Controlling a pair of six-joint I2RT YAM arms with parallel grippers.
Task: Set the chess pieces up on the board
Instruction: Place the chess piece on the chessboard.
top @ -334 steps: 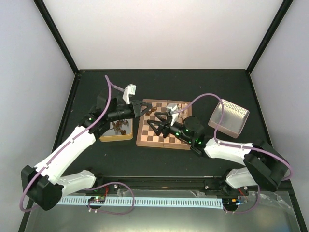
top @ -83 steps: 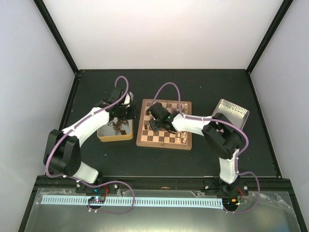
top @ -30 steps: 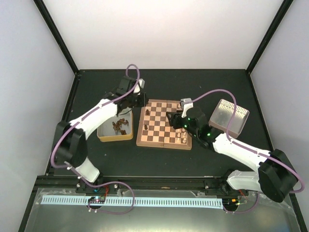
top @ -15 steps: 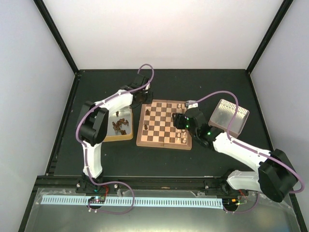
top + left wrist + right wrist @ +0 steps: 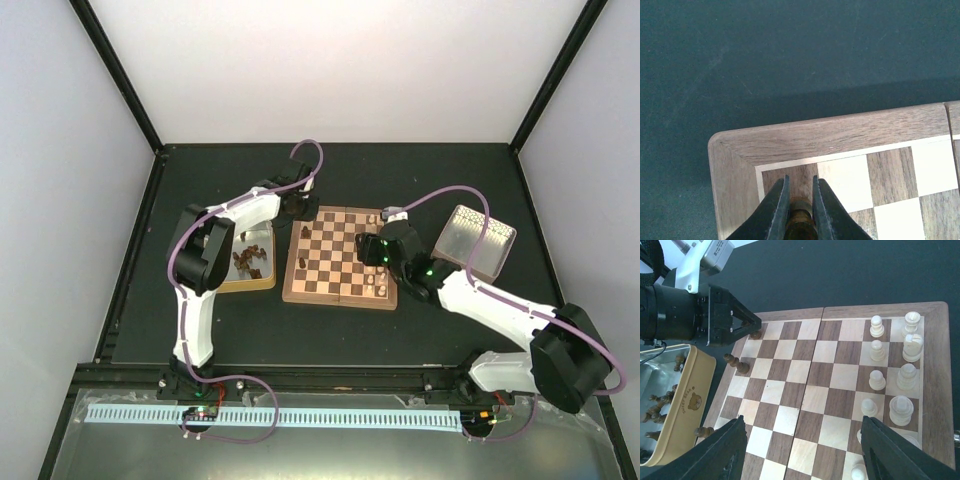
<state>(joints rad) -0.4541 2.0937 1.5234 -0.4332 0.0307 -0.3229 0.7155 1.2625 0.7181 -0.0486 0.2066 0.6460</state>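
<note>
At the far left corner of the chessboard (image 5: 340, 298), the left arm folds sharply at its elbow and sends its forearm out over the black table (image 5: 330, 170), wrist camera looking down on the board's plain border. Its left gripper (image 5: 800, 182) is pinched nearly closed on a dark brown chessman (image 5: 800, 222), which sits between the two fingers over the dark corner square; whether its base touches the wood I cannot tell. From the right side, the right arm stretches low and long from its elbow, and the right gripper (image 5: 802, 422) hangs above the board's right side with its jaws spread wide and nothing between them. Pale chessmen (image 5: 890, 365) stand in two files along the board's right edge. Dark pieces stand upright in the left file. More dark pieces (image 5: 245, 260) rest in the yellowish tin (image 5: 685, 405) just beside the board's left edge.
</note>
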